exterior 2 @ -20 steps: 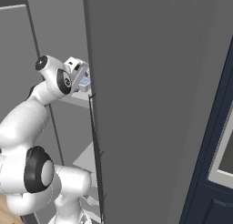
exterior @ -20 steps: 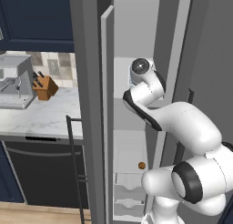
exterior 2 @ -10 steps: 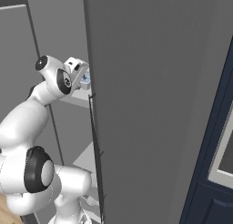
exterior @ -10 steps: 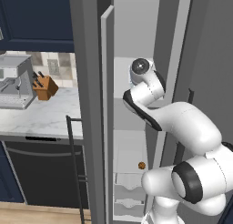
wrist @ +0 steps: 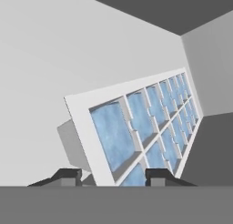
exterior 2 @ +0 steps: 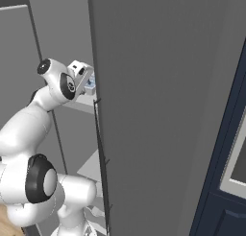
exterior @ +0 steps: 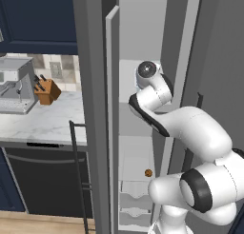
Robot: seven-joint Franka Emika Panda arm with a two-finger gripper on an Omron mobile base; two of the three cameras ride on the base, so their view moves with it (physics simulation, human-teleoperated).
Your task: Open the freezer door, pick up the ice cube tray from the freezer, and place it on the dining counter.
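Rendered kitchen. Far out to the hand's left, a marble worktop [exterior: 43, 121] backed by pale tiles carries a wooden knife block [exterior: 46, 91] and a steel coffee machine [exterior: 13, 90], with a black oven front [exterior: 45, 180] below and navy cabinets [exterior: 38, 21] above. The freezer door [exterior: 93, 109], a tall narrow dark grey panel with a thin black bar handle [exterior: 78, 173], stands swung open between that worktop and the arm. The freezer [exterior: 143, 52] shows light grey walls and shelves; well below the hand lies a small round brown item [exterior: 148, 172] on a lower shelf, with stacked drawers [exterior: 135, 207] under it. The wider matching grey door [exterior 2: 163, 110] stands closed just to the hand's right. The white arm reaches into the compartment at upper-shelf height. The ice cube tray [wrist: 145, 127] lies on that pale shelf [wrist: 41, 104] directly ahead of the gripper [wrist: 113, 175]: a flat white rectangular frame, two long rows of pale blue cubes running away from the hand towards the rear corner. Its near short end sits between the two dark fingertips [wrist: 157, 175], one at each side, and the jaws are drawn in about that end; actual contact cannot be made out.
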